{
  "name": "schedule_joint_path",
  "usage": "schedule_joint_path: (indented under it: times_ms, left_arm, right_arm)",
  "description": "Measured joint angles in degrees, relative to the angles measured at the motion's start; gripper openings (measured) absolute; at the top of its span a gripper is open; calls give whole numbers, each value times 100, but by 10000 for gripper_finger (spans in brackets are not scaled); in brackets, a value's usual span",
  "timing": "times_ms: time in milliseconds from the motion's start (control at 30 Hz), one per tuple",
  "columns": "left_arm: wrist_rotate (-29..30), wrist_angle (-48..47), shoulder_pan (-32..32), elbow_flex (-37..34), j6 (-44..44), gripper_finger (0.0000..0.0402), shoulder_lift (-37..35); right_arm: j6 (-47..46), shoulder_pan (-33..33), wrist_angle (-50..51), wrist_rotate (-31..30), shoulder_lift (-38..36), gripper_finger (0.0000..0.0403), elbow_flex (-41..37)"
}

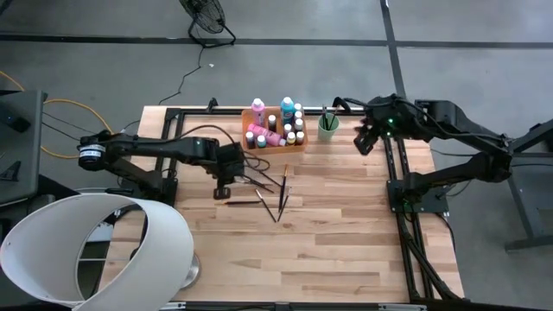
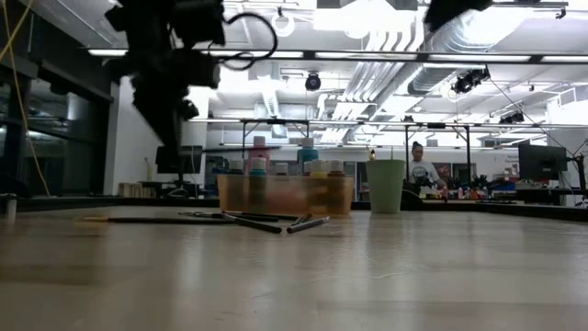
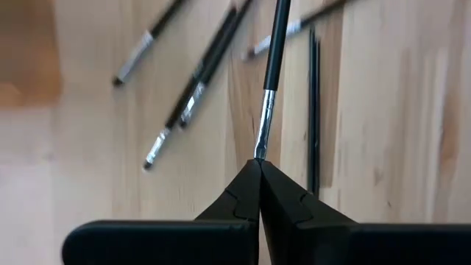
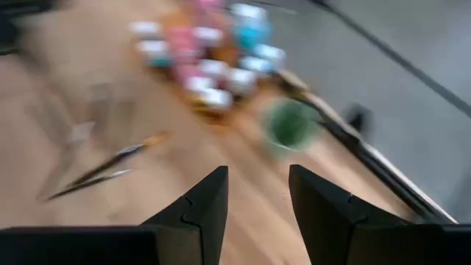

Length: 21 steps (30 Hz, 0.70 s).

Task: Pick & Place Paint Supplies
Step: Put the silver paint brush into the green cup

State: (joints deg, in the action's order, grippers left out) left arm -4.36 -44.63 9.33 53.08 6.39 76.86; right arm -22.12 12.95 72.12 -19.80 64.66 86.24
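The left gripper (image 3: 260, 165) is pinched together on the bristle end of a paintbrush (image 3: 274, 66) above other loose brushes (image 1: 270, 192) on the table (image 1: 346, 250). The paint bottles (image 1: 278, 123) sit in the orange tray (image 1: 298, 145). The right gripper (image 4: 257, 193), fingers apart and empty, hovers beside the green cup (image 1: 327, 126).

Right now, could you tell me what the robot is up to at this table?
It is sorting paint supplies. The left gripper is shut on the tip of a thin paintbrush, above the loose brushes scattered on the wooden table. The small paint bottles already stand in the orange tray at the far edge, and the green cup beside it holds a brush or two. The right gripper hangs open in the air near that cup, holding nothing.
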Motion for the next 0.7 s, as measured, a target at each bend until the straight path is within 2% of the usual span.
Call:
schedule_joint_path:
  times_ms: [100, 167, 500, 700]
  left_arm:
    - [13, -54, 1, 338, -141, 0, 0]
    - [36, -53, 1, 526, -256, 0, -7]
    - [350, -41, 1, 995, -675, 0, -2]
    - [389, -75, 1, 995, -939, 0, -2]
  right_arm:
    - [642, -169, -619, 769, 60, 139, 1]
    - [921, -292, -969, 965, 166, 139, 3]
    - [2925, -895, -1805, 729, 1357, 141, 4]
    - [3376, -1158, -2241, 900, 2186, 183, 83]
